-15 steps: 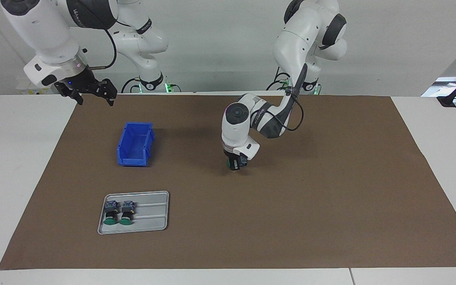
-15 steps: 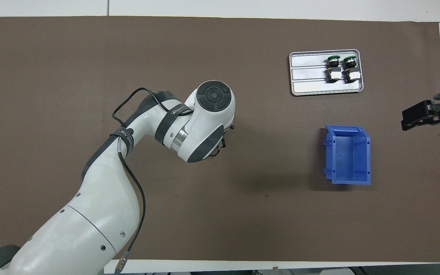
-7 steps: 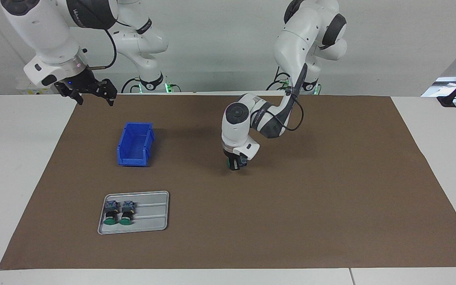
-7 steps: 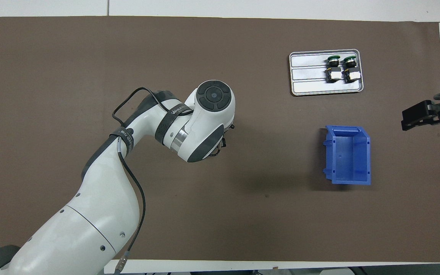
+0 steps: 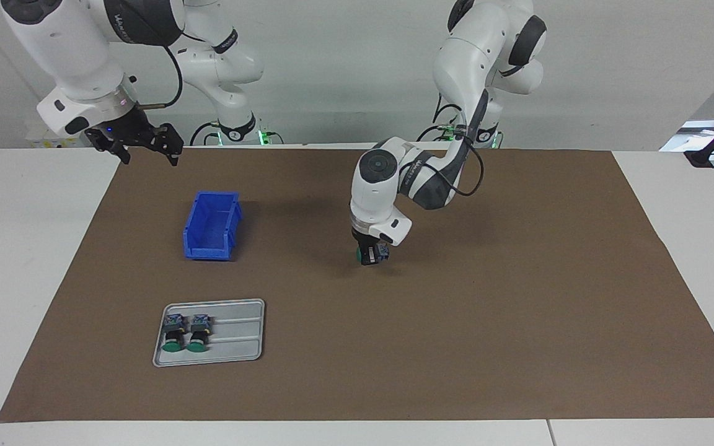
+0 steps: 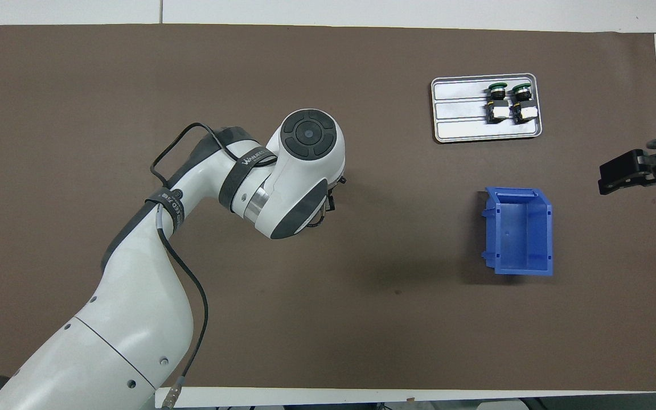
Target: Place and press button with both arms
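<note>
— Holding the button [image 5: 381, 250] in the left jaws, clenched on it, low over the middle of the brown mat [image 5: 518, 310]. Green cap turned sideways, toward the right arm's end. Touching the mat or not: cannot tell.
— And the right jaws?
— Released, spread wide, waiting over the desk [image 5: 28, 248] edge at the right arm's end, near the blue bin [image 5: 211, 226].
— Handling?
— Probably light, stiff, hard plastic, hardly fragile. Round cap likely slippery, so better gripped on the flat sides of the block body, leaving the cap free for pressing.
— Others?
— Two more buttons [image 5: 186, 337] lying in the tray [image 5: 239, 353], well apart from the held one.
</note>
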You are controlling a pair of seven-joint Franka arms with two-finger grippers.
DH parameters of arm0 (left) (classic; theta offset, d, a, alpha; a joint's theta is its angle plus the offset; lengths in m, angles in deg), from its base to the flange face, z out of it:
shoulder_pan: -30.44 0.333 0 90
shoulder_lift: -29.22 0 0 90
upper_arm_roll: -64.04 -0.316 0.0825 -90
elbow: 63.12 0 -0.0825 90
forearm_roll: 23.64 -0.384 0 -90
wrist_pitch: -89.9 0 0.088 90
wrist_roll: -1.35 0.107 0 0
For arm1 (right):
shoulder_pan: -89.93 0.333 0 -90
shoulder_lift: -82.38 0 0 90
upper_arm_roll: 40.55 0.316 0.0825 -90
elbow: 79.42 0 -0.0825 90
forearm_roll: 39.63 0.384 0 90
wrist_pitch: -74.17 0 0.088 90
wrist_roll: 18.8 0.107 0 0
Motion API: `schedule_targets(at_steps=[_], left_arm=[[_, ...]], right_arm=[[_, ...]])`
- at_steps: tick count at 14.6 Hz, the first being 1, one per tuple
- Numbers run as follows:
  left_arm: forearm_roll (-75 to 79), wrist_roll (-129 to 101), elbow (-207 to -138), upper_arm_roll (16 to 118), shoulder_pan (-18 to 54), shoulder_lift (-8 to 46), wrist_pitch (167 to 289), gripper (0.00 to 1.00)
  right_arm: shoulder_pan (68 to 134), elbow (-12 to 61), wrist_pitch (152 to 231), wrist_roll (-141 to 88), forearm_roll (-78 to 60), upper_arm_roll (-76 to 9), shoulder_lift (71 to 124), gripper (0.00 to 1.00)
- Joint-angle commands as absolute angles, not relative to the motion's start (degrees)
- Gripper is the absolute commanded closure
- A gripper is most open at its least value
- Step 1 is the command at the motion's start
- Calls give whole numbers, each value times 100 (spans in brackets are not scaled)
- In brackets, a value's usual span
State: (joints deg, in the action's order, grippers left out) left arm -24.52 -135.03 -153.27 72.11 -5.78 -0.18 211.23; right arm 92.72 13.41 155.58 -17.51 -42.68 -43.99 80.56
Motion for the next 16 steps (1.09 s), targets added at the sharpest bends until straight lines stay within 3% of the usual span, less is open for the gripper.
schedule_targets(at_steps=[1, 11, 16], left_arm=[[-2365, -13251, -15707, 7195, -481, 521, 21022, 98], [-538, -11002, -16595, 7195, 169, 1191, 21267, 93], [893, -9537, -17113, 7195, 292, 1305, 22198, 99]], right_arm=[[9239, 1419, 15574, -1889, -4245, -4389, 7974, 2], [9239, 1427, 15574, -1889, -4245, -4389, 7974, 2], [9239, 1419, 15574, -1889, -4245, -4389, 7974, 2]])
